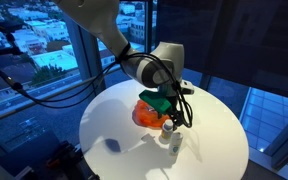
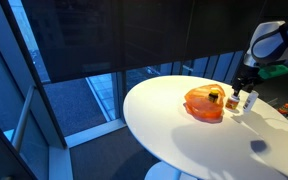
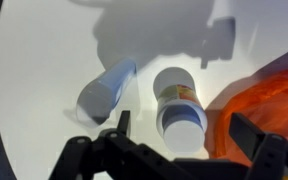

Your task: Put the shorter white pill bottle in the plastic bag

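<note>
The shorter white pill bottle (image 3: 179, 103) stands on the round white table, white cap towards the wrist camera, right beside the orange-red plastic bag (image 3: 269, 95). My gripper (image 3: 184, 126) is open and hovers just above the bottle, with one finger on each side of it, touching nothing. In both exterior views the gripper (image 1: 177, 115) (image 2: 246, 82) is over the bottle (image 1: 168, 127) (image 2: 236, 100), next to the bag (image 1: 144, 114) (image 2: 203, 104).
The taller, slimmer white bottle (image 3: 106, 88) stands on the far side of the short one from the bag, also in the exterior views (image 1: 176, 143) (image 2: 250, 100). The table (image 1: 114, 120) ends in a round edge; windows stand behind.
</note>
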Robot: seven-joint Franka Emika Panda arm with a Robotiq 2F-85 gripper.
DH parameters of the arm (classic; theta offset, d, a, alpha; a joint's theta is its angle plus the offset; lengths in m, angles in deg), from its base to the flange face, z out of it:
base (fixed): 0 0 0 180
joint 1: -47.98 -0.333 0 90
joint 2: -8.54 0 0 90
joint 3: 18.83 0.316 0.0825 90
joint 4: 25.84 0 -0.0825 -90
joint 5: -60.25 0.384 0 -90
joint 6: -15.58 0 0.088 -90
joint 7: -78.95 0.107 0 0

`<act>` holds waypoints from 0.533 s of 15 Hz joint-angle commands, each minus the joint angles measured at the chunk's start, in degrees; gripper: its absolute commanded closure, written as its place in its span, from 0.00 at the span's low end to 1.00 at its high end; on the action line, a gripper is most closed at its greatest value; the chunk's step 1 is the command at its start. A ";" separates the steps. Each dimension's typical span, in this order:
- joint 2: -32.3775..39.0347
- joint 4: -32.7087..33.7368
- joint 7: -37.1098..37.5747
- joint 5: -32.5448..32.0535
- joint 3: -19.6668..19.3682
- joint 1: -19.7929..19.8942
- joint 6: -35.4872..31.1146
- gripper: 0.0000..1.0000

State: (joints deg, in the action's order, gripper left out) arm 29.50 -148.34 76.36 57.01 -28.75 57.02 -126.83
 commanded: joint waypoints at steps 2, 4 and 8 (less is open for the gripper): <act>2.65 2.29 -1.99 2.42 1.30 1.79 -2.23 0.00; 3.40 2.81 -2.17 2.65 1.44 1.92 -3.40 0.00; 4.59 3.88 -2.25 2.79 1.78 2.03 -4.60 0.11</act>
State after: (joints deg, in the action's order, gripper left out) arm 32.71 -146.53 76.04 58.58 -28.21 57.61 -130.87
